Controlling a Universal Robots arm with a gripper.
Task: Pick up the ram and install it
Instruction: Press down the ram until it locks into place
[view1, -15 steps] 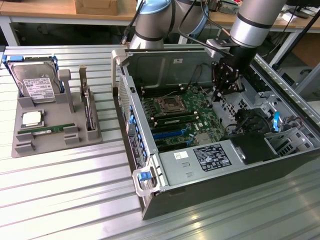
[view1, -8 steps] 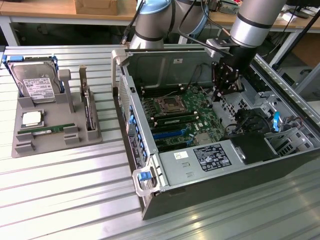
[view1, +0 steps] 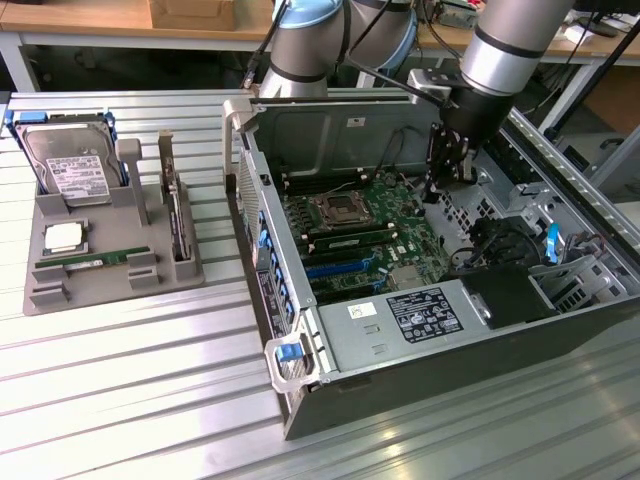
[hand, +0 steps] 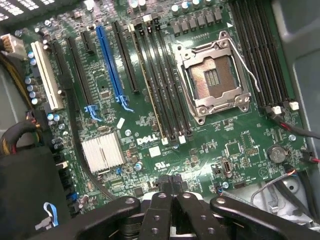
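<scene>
Above the motherboard (hand: 150, 135) inside the open computer case (view1: 420, 380), the gripper (hand: 173, 187) hangs with fingers closed, holding nothing, while a ram (view1: 85, 264) lies on the grey tray (view1: 60, 290).

Lab: slatted aluminium bench (view1: 120, 370), workbenches (view1: 90, 20).

Exterior view looks down from high across the tabletop (view1: 120, 380); wrist view sits close above the shared motherboard (view1: 360, 235).

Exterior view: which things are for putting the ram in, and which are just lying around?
For the job:
ram
memory slots
gripper

Just lying about:
hard drive
expansion card
processor chip
</scene>
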